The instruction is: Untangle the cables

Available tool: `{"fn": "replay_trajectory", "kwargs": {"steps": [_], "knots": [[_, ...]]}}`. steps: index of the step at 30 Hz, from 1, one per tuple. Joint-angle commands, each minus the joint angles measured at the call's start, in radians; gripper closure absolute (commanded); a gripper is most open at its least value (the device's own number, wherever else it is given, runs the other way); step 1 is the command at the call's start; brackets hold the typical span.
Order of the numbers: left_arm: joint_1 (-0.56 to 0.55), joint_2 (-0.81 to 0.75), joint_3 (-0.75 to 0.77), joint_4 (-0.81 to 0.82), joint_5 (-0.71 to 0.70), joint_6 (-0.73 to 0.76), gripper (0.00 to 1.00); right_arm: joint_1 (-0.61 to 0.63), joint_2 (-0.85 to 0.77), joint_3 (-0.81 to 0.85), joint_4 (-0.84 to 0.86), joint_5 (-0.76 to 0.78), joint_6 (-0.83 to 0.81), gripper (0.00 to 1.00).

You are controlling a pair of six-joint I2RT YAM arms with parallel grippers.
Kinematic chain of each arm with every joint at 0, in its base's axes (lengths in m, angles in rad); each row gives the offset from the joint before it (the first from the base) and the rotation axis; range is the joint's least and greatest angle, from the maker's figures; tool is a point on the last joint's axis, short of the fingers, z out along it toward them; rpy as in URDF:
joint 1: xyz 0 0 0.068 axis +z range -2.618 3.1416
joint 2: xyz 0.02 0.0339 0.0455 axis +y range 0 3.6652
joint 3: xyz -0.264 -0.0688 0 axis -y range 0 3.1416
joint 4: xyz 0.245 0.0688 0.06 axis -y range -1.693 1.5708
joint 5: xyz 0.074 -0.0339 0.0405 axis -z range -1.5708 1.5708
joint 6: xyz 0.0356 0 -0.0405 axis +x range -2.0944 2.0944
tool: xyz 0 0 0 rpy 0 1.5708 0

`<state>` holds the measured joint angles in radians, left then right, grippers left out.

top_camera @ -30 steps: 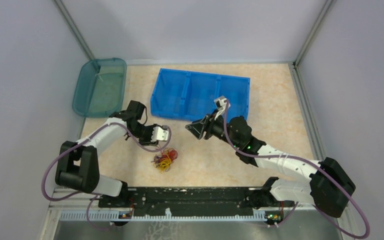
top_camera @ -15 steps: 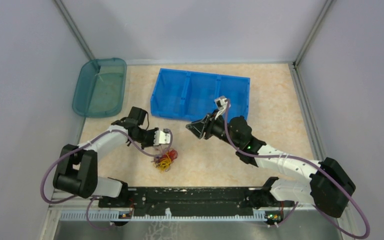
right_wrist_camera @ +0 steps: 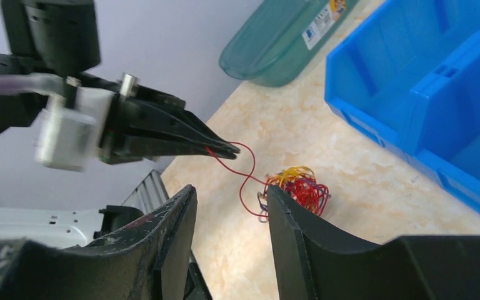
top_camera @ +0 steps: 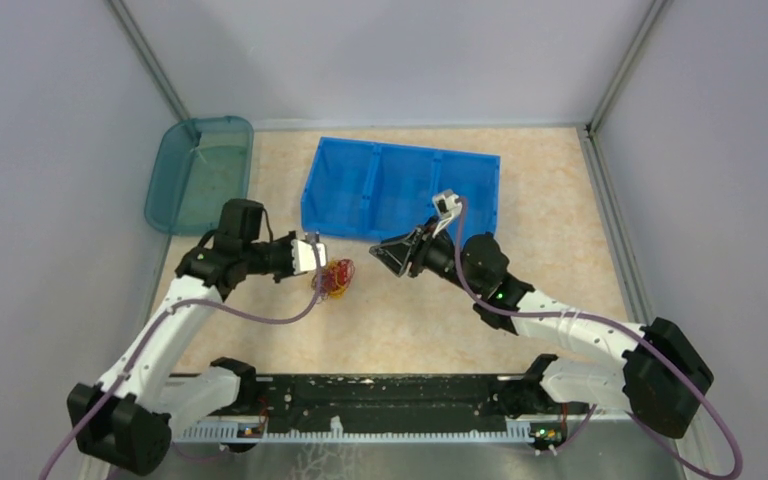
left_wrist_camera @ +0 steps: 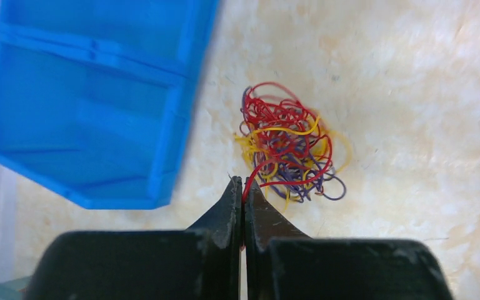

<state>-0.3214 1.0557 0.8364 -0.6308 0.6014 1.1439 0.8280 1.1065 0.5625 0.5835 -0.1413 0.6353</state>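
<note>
The cables (top_camera: 337,277) are one small tangle of red, yellow and purple wires (left_wrist_camera: 287,147) on the table just in front of the blue bin. My left gripper (left_wrist_camera: 242,182) is shut on a single red wire that runs out of the tangle. The right wrist view shows that red wire (right_wrist_camera: 244,181) looping from the left gripper's tips (right_wrist_camera: 228,150) down to the tangle (right_wrist_camera: 297,184). I cannot tell whether the tangle is lifted off the table. My right gripper (top_camera: 385,255) hovers open a short way right of the tangle, its fingers (right_wrist_camera: 175,219) holding nothing.
A blue three-compartment bin (top_camera: 400,190) stands just behind the tangle and both grippers. At the far left sits a teal tub (top_camera: 200,172). Grey walls close in the table on the left, back and right.
My left gripper shut on a red wire and rose. The tangle has shifted towards the blue bin. The right arm has hardly moved.
</note>
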Motion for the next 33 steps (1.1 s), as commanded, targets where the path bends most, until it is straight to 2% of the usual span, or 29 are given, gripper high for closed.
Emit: {"fn": "replay_trajectory", "kwargs": {"steps": [1,4,7,10,15,24,30,33], "knots": [[-0.025,-0.115,0.109,-0.124,0.134,-0.158,1.0,-0.003,0.016,0.022,0.133,-0.103,0.017,0.52],[-0.031,-0.188,0.151,-0.13,0.177,-0.225,1.0,-0.002,0.077,0.069,0.183,-0.214,0.048,0.5],[-0.033,-0.26,0.157,-0.125,0.244,-0.208,0.99,-0.002,0.142,0.128,0.191,-0.272,0.069,0.49],[-0.033,-0.315,0.154,-0.099,0.279,-0.194,0.98,0.012,0.176,0.173,0.172,-0.288,0.057,0.38],[-0.032,-0.317,0.187,-0.099,0.29,-0.229,0.97,0.081,0.195,0.238,0.116,-0.264,-0.03,0.31],[-0.034,-0.267,0.276,-0.099,0.252,-0.477,0.96,0.162,0.155,0.208,0.112,-0.13,-0.137,0.28],[-0.034,-0.296,0.275,-0.098,0.271,-0.455,0.95,0.169,0.179,0.241,0.112,-0.084,-0.142,0.29],[-0.034,-0.311,0.278,-0.103,0.278,-0.419,0.94,0.168,0.204,0.261,0.122,-0.109,-0.126,0.29]]}}
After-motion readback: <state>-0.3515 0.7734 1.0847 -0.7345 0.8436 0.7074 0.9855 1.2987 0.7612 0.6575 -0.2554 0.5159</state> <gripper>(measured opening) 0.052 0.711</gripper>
